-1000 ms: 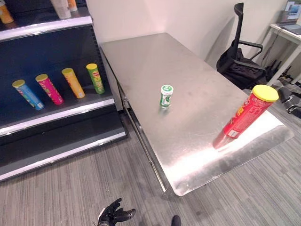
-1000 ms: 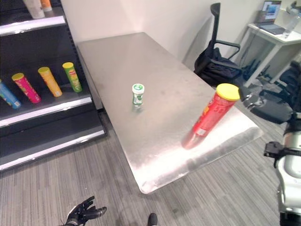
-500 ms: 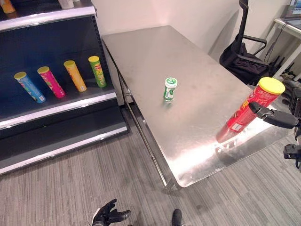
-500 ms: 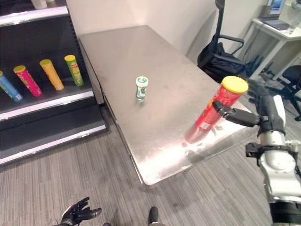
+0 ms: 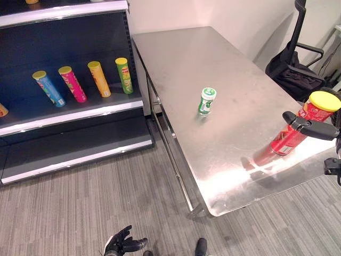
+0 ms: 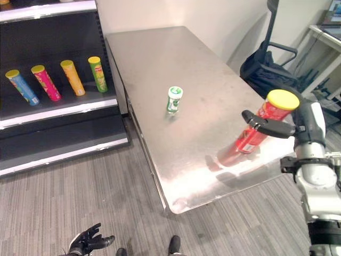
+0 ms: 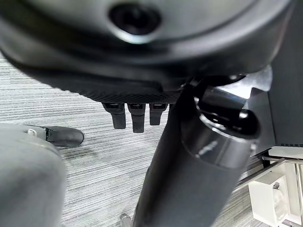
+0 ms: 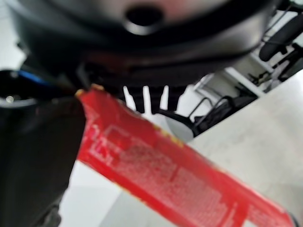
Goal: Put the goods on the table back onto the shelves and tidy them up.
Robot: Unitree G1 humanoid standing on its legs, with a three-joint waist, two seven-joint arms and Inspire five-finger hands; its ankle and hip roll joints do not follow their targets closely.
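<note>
Noting the right hand (image 6: 277, 127) at the red crisp can with the yellow lid (image 6: 262, 124), which is standing near the table's near right corner. Its thumb is reaching across the front of the can and its fingers are lying behind; in the right wrist view the can (image 8: 180, 184) is lying right against the palm, but we are not seeing whether the fingers are actually pressing it, so we cannot tell if the grasp is made. The left hand (image 5: 121, 244) is hanging low over the carpet, fingers spread and relaxed, holding nothing.

We are judging the main risk to be a tip-over: the can is tall, narrow and close to the steel table (image 5: 176, 58) edge, so a thumb pushing before the fingers close could topple it, and it could roll off onto the floor. A loose wrap could also let the smooth tube slip during the carry to the shelves (image 5: 80, 109).

The eye views are giving us the layout: the small green-and-white bottle (image 5: 206, 101) upright mid-table, and four crisp cans (image 6: 72, 77) standing on the shelf. The right wrist view is giving only the close contact of can and palm.
</note>
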